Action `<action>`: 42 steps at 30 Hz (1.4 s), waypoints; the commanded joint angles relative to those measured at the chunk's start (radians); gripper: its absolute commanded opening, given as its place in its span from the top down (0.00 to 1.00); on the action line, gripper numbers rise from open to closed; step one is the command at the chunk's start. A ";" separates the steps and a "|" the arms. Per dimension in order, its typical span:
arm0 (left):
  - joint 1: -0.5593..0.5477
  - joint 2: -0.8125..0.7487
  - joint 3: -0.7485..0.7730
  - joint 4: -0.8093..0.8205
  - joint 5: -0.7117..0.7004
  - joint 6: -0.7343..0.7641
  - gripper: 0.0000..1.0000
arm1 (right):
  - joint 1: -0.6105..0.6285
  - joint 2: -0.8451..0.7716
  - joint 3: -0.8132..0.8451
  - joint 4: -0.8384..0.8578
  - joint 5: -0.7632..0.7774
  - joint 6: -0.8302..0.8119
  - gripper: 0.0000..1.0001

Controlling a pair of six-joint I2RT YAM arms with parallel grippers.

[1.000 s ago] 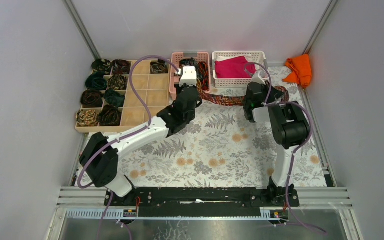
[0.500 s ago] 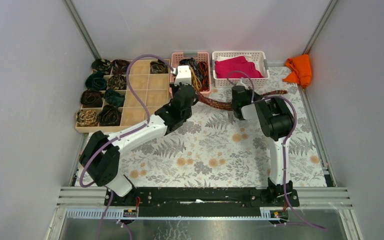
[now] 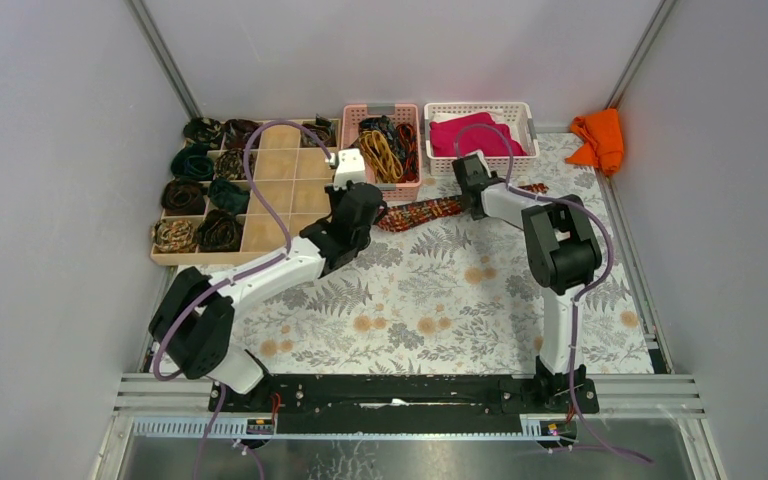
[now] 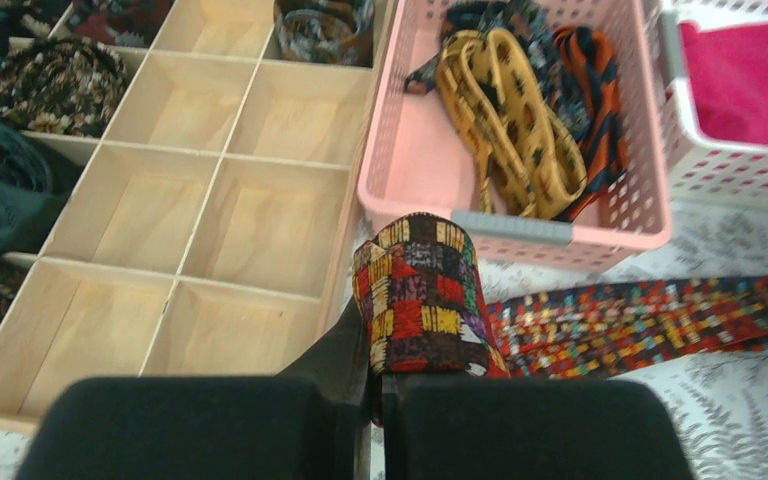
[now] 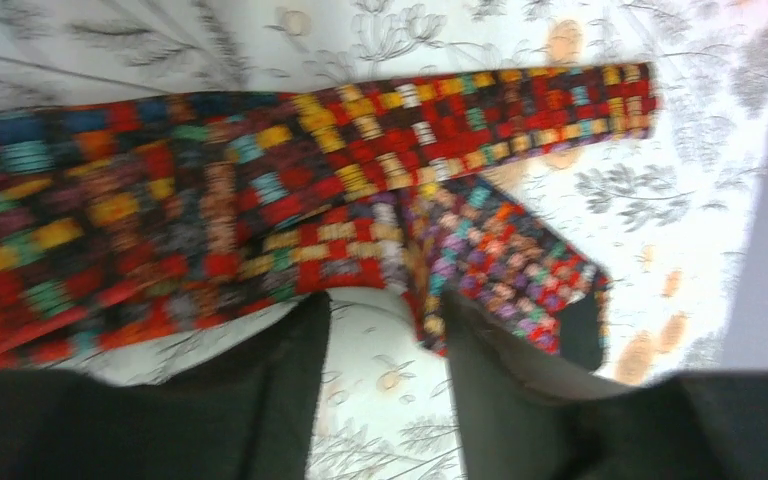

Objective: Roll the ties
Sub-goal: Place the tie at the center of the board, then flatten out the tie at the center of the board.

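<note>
Left fingers clamp the folded end of the red-orange tie beside the pink basket. Right fingers stand apart over its length on the worktop — a neat roll likely needs the strip flat, taut.

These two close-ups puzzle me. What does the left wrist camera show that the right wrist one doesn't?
Only left: the wooden tray, the pink basket of ties, a magenta cloth, and the left jaws shut on an end of the red tie. Only right: the right jaws open, a fold of that tie at their tips. Both: the red tie on the floral mat.
</note>
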 commanded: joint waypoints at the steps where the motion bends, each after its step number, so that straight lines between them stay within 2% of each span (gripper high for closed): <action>1: 0.003 -0.048 -0.049 -0.024 -0.013 -0.054 1.00 | 0.026 -0.019 -0.002 -0.235 -0.320 0.142 0.40; 4: 0.002 -0.056 -0.040 -0.022 -0.053 -0.015 1.00 | 0.026 -0.072 -0.014 -0.244 -0.367 0.181 0.29; 9: 0.043 -0.077 -0.029 -0.044 -0.063 -0.002 1.00 | 0.021 -0.144 -0.035 -0.238 -0.237 0.260 0.31; 12: 0.059 -0.094 -0.047 -0.049 -0.045 -0.009 1.00 | 0.012 -0.168 -0.034 -0.268 -0.196 0.313 0.44; 13: 0.059 -0.098 -0.054 -0.047 -0.041 -0.008 1.00 | 0.012 -0.197 -0.049 -0.253 -0.200 0.325 0.52; 14: 0.059 -0.101 -0.060 -0.044 -0.039 -0.010 1.00 | 0.009 -0.222 -0.068 -0.231 -0.202 0.338 0.54; 16: 0.060 -0.104 -0.069 -0.043 -0.038 -0.013 1.00 | 0.001 -0.257 -0.082 -0.215 -0.182 0.373 0.78; 17: 0.063 -0.101 -0.071 -0.044 -0.038 -0.013 1.00 | -0.007 -0.274 -0.082 -0.218 -0.171 0.390 0.85; 21: 0.078 -0.100 -0.085 -0.060 -0.031 -0.031 1.00 | -0.072 -0.284 -0.045 -0.254 -0.099 0.469 1.00; 31: 0.091 -0.151 -0.128 -0.104 -0.013 -0.077 1.00 | -0.277 -0.075 0.110 -0.324 -0.180 0.506 1.00; 34: 0.091 -0.162 -0.137 -0.113 0.000 -0.085 1.00 | -0.299 -0.038 0.127 -0.323 -0.235 0.498 1.00; 42: 0.092 -0.165 -0.138 -0.123 0.016 -0.094 1.00 | -0.338 0.091 0.180 -0.357 -0.243 0.516 1.00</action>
